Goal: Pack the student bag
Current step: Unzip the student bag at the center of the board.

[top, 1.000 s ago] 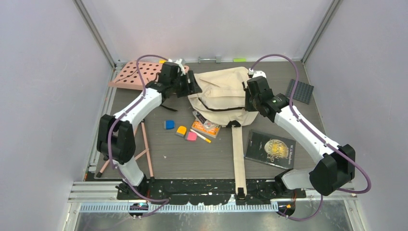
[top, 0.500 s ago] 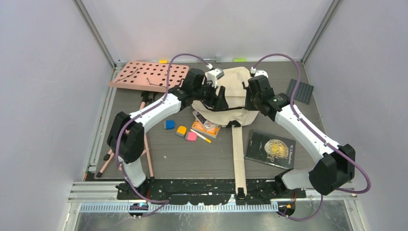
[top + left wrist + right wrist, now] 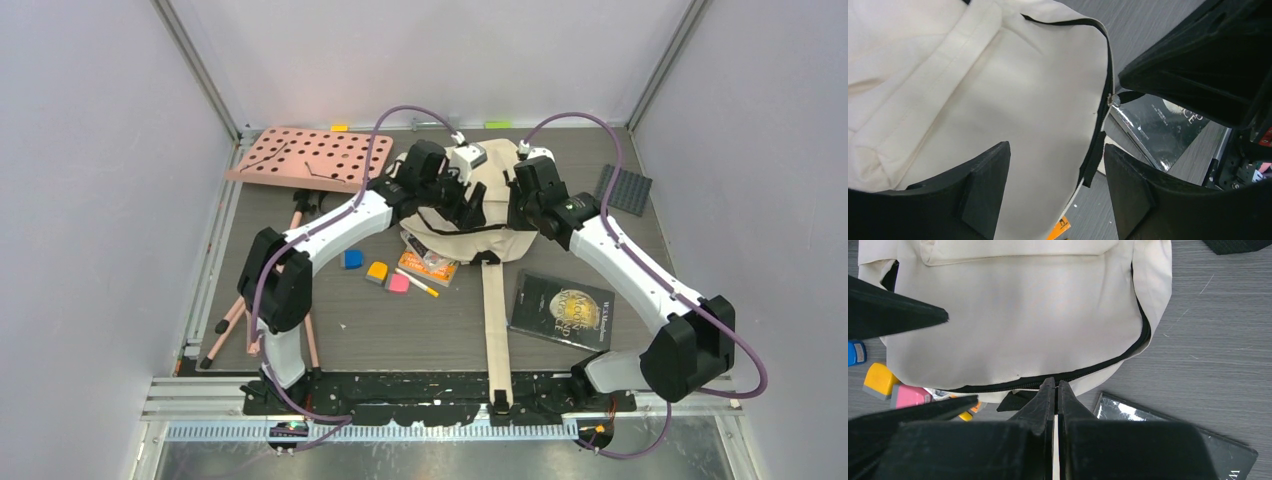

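At the far left we see a pink board [image 3: 310, 157] lying out of the work. Nearer in, some coloured blocks [image 3: 377, 271] and a pen [image 3: 421, 285] wait on the table [image 3: 400, 335], not yet packed. Our left gripper [image 3: 1057, 147] hangs over the bag [image 3: 1023, 315] with its fingers spread wide and nothing between them but the black zipper edge, probably so it can catch the flap. The bag stands puffed up at the middle far side of the table, resting partly on a small book [image 3: 428, 264]. Our right gripper [image 3: 1055, 382] is pinched tight at the zipper line, as far as we can tell on the zipper pull [image 3: 1109, 98]. A black book [image 3: 562, 309] lies to the right.
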You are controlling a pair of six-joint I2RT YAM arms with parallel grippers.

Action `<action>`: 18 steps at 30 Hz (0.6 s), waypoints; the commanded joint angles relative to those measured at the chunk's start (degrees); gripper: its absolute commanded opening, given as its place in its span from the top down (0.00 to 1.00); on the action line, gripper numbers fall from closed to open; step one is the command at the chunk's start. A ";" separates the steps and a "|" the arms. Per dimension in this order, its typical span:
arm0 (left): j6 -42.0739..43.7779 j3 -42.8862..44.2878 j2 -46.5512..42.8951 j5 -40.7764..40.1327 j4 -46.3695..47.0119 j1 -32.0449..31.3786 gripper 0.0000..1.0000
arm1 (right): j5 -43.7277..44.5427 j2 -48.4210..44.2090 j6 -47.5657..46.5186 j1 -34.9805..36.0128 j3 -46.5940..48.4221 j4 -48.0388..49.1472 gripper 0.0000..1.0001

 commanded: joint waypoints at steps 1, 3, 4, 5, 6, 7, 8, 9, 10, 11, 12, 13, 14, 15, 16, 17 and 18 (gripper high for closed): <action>0.19 1.77 1.64 1.47 -0.33 -1.86 0.30 | 0.09 0.30 0.06 -0.33 2.98 1.03 0.99; -0.93 2.44 2.46 2.40 -1.23 -2.29 0.31 | 0.14 0.33 0.20 -0.31 2.96 1.06 0.99; -1.12 2.61 2.72 2.25 -1.81 -2.42 0.32 | 0.12 0.33 0.30 -0.36 2.86 1.07 0.99; -1.17 2.69 2.97 2.00 -2.16 -2.66 0.33 | 0.04 0.33 0.37 -0.37 2.80 1.08 0.99; -1.22 2.78 3.11 1.65 -2.51 -2.83 0.35 | -0.02 0.31 0.43 -0.33 2.67 1.08 0.99; -1.38 2.91 3.26 1.05 -2.86 -3.01 0.38 | -0.06 0.32 0.44 -0.36 2.66 1.08 0.99; -1.58 3.14 3.38 0.43 -3.42 -3.14 0.44 | -0.07 0.33 0.45 -0.37 2.65 1.08 0.99; -1.74 3.34 3.48 0.11 -3.94 -3.23 0.50 | -0.01 0.24 0.45 -0.42 2.65 1.08 0.99; -1.79 3.39 3.49 -0.19 -4.35 -3.32 0.56 | 0.04 0.11 0.45 -0.46 2.61 1.08 0.99; -1.84 3.40 3.45 -0.53 -4.51 -3.34 0.62 | 0.15 0.00 0.45 -0.46 2.59 1.06 0.99; -1.88 3.22 3.27 -0.81 -4.53 -3.42 0.71 | 0.17 -0.12 0.45 -0.47 2.50 1.07 0.99; -1.93 3.01 3.05 -1.03 -4.55 -3.47 0.77 | 0.25 -0.16 0.52 -0.47 2.49 1.07 0.99; -1.91 2.78 2.81 -1.02 -4.55 -3.51 0.82 | 0.31 -0.21 0.57 -0.47 2.41 1.08 0.99; -1.82 2.60 2.49 -1.01 -4.56 -3.58 0.89 | 0.35 -0.25 0.61 -0.47 2.40 0.99 0.99; -1.84 2.20 2.05 -1.13 -4.48 -3.65 0.95 | 0.44 -0.27 0.49 -0.47 2.59 0.59 0.99; -1.60 1.80 1.60 -1.34 -4.47 -3.73 1.00 | 1.00 -0.28 0.41 -0.45 2.94 0.31 0.99; -1.43 1.36 1.16 -1.67 -4.51 -3.78 1.00 | 2.41 -0.30 0.42 -0.46 3.11 -0.19 0.99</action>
